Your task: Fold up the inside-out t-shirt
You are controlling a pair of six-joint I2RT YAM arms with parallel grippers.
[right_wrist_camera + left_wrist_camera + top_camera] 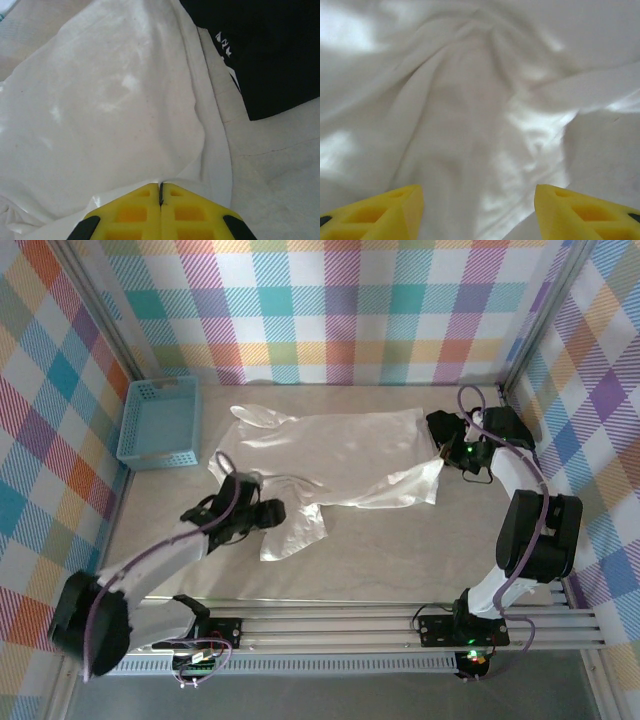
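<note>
Left gripper low over the inside-out t-shirt, fingers parted; right gripper, arm bent inward, clamped on its edge.

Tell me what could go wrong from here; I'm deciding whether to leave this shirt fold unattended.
1. The right gripper is shut on just a thin edge of the t-shirt; a pull could slip it free.
2. The left gripper hangs open over bunched folds, so closing may catch several layers.
3. The black garment lies right beside the held edge and might get dragged.
</note>
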